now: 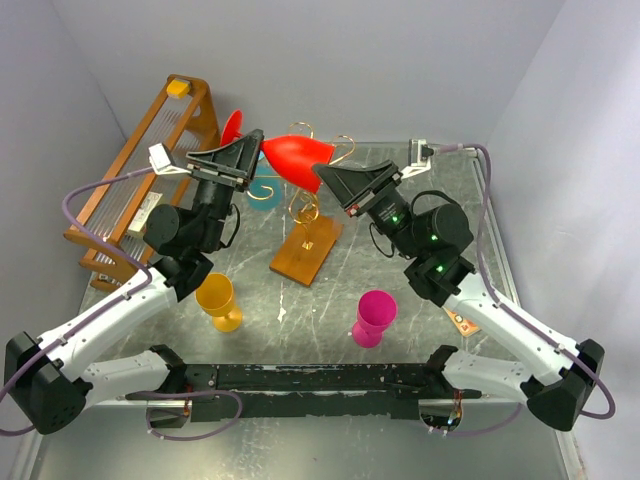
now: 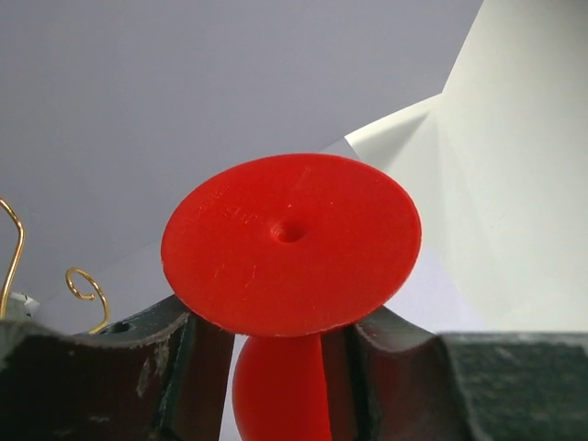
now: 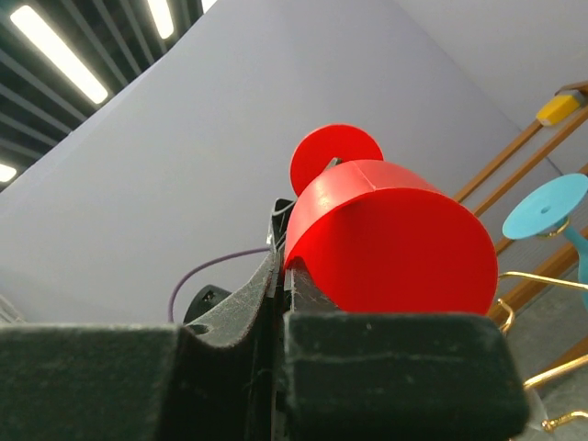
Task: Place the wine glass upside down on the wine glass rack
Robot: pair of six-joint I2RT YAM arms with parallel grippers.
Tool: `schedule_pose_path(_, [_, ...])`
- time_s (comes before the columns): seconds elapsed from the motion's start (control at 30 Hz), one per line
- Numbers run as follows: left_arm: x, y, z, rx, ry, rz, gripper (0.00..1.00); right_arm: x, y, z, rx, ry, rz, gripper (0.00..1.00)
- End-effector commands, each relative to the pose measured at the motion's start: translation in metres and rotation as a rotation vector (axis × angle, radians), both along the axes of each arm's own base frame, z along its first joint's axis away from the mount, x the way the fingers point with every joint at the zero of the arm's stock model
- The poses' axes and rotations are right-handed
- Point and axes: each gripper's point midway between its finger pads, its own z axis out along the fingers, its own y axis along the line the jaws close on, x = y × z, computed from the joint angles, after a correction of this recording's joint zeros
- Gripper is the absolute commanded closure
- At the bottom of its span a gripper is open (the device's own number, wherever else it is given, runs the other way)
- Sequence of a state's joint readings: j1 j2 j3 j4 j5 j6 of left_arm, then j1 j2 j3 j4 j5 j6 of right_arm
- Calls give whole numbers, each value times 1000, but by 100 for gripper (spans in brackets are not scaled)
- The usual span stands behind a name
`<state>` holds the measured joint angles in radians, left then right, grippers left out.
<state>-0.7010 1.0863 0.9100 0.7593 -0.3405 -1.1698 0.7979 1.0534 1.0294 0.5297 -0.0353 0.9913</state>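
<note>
A: Starting wide. Logging a table [image 1: 300,310], a slatted frame [image 1: 130,190] at far left, the rack [image 1: 306,250] mid-table on its wooden base.

B: Confirmed. Adding a teal glass [image 3: 544,207], seemingly hung foot-up on the rack, plus a yellow glass [image 1: 218,300] and a pink glass [image 1: 372,318] standing upright nearer the arms.

A: And the red glass [image 1: 298,160]?

B: Off the table, held in the air just above the rack's gold scrolls. Lying roughly level, not inverted: long axis left to right, foot toward the frame, mouth toward the right arm.

A: Held by which?

B: By the right gripper only. The left gripper [image 2: 280,358] is still closing around the stem, just under the foot. Pinched by the right gripper [image 3: 283,285] at the bowl's rim, thin wall apparently between the fingers.

A: Nearer the rack?

B: The right gripper, at the rim end.

A: Turning on what, then?

B: On that level axis. Probably needs a quarter turn, foot up and mouth down, before lowering onto a free scroll. Cannot make out a free scroll clearly from here. Likely simpler from the stem grip, after letting go at the rim. Worth watching for a knock against the teal glass.
</note>
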Motion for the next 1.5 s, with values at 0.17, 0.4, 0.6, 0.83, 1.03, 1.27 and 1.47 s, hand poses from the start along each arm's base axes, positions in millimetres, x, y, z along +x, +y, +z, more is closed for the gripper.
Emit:
schedule_pose_path(0.17, [-8, 10, 33, -45, -109, 35, 77, -19, 2, -8, -21, 25, 94, 100])
schedule_pose_path(0.4, [-9, 10, 33, -20, -134, 47, 93, -18, 3, -23, -56, 58, 95, 100])
schedule_pose_path(0.6, [-12, 10, 31, 29, -153, 68, 93, -15, -1, -25, -126, 55, 49, 86])
schedule_pose_path(0.83, [-20, 4, 7, 258, -120, 70, 93, -15, -16, -35, -269, 39, -43, 46])
schedule_pose_path(1.03, [-38, 0, -14, 493, -92, 23, 93, -15, -25, -58, -441, 61, -80, 39])
schedule_pose_path(1.27, [-70, -6, -35, 789, -130, -92, 93, -22, -37, -62, -479, 52, -100, 38])
schedule_pose_path(1.47, [-100, -15, -70, 1011, -239, -238, 93, -22, -49, -72, -467, 69, -143, 38])
